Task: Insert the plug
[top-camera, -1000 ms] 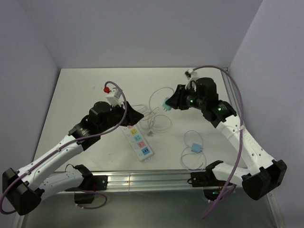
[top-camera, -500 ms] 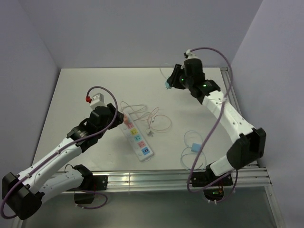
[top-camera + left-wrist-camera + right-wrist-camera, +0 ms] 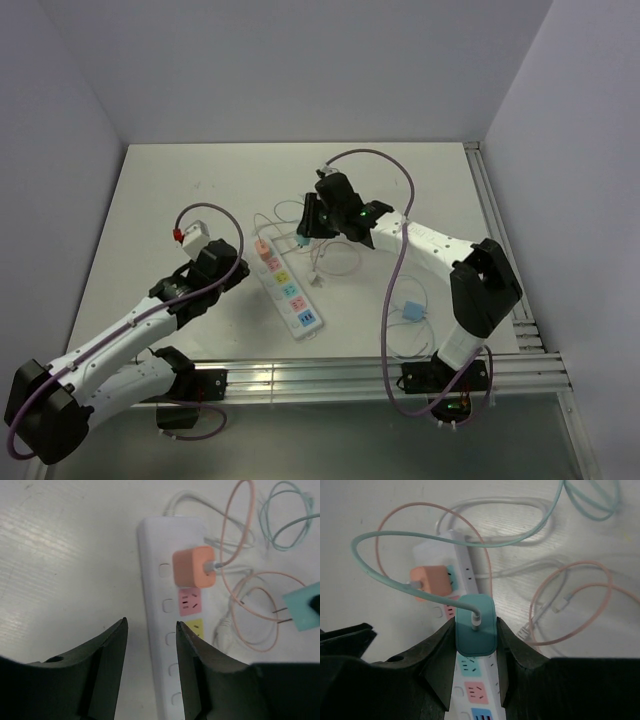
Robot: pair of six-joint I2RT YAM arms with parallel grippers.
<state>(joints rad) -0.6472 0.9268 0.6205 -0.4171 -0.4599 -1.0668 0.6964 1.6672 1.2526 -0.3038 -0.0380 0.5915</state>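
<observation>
Prongs of the teal plug (image 3: 304, 611) point toward the power strip (image 3: 152, 590), so we read its long axis as crossing the strip's. It hangs just beside the strip's far end, over the middle of the worktop (image 3: 160, 200). The right gripper (image 3: 476, 630) is clamped on its sides, and a teal cable (image 3: 385, 537) loops from its back. An orange plug (image 3: 194, 567) sits in the far socket. We see the left gripper (image 3: 150, 625) with jaws apart, empty, at the strip's left edge.

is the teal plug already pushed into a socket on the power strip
No, the teal plug sits clear of the power strip with both prongs bare, gripped by the right end effector.
</observation>
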